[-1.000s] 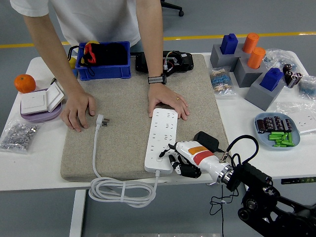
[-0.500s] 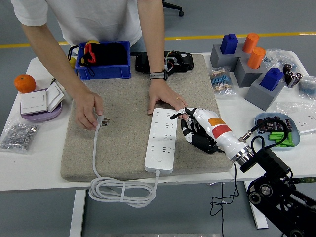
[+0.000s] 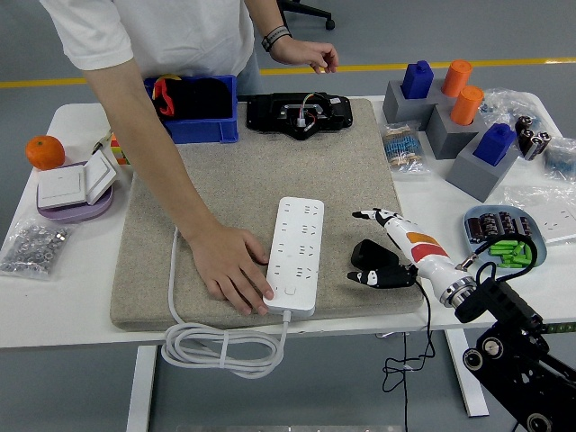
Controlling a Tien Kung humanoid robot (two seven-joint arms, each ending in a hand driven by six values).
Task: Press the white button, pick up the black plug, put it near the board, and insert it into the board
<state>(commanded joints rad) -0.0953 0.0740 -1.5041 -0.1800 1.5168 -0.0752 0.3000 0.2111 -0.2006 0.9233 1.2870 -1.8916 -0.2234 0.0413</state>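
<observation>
We're looking down on a white tabletop covered in the middle by a coarse, beige felt mat, and on that mat lies the long white plastic power strip, its long axis running from the near edge away toward the far side, with its thick white cable coiled in loops off the near edge of the mat. A person's hand lies flat on the mat, pressed against the strip's left side near its near end. To the right of the strip sits the chunky black plug, matte and rounded, resting on the mat a little apart from the strip. The robot's right hand, white shell with dark fingers and an orange patch, is right at the plug with its fingers spread around it, touching it; we can't tell whether it truly grips. Over to the far left a blue plastic bin holds black and red gear, and on the right a pale blue oval dish carries dark cylinders and small bright green sticks. A round orange fruit sits at the left edge.
</observation>
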